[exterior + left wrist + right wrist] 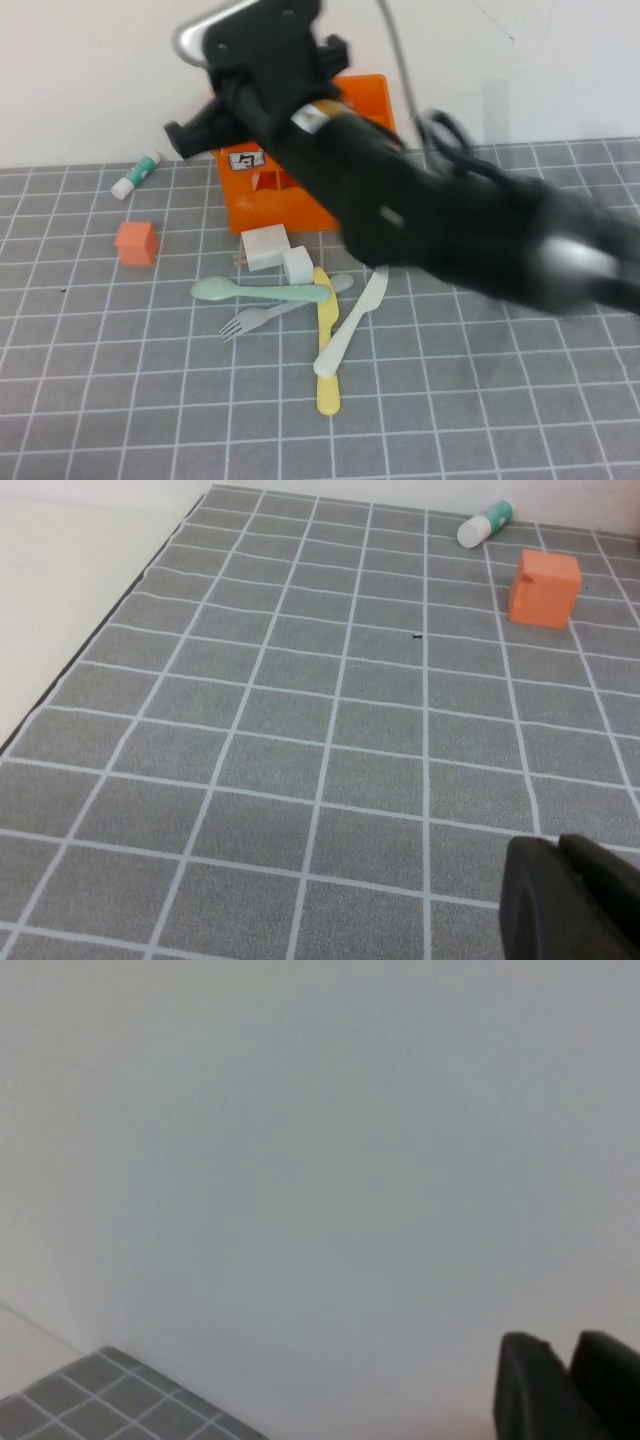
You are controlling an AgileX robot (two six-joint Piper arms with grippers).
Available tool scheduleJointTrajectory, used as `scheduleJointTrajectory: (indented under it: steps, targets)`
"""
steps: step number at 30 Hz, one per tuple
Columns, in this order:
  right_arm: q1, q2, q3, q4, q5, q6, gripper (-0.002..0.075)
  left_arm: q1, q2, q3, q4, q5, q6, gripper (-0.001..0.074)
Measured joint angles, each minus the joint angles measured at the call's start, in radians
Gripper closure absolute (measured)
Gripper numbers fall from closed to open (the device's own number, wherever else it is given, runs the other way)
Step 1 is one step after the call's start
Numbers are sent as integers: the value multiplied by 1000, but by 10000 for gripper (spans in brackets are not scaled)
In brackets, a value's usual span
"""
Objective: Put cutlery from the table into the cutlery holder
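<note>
Our right gripper hovered over the orange holder; our left gripper sat parked; neither's fingers could be judged. Cutlery lay on the table. Next: grasp the mint spoon.

The right arm is a thick matte-black limb, its outer length blurred to a dark grey smear with a paler grey patch towards the counter's right edge. A narrow gold-and-white band rings it near the wrist, and a small pale mark sits further along its shell. A thin grey cable rises behind it, and a curved silver bracket shows above the wrist housing. The right tool is blocky and black. The left tool shows only as dark, rounded, matte plastic parts.
</note>
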Motion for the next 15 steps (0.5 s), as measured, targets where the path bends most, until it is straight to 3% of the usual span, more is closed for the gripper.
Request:
scheduleJointTrajectory:
  steps: [5,15]
  targets:
    - [68,-306,348,-71,-55,0,716,0,0,0,0,0,0,736]
    - [83,-912,731,-148,301,-31,727,0,0,0,0,0,0,735]
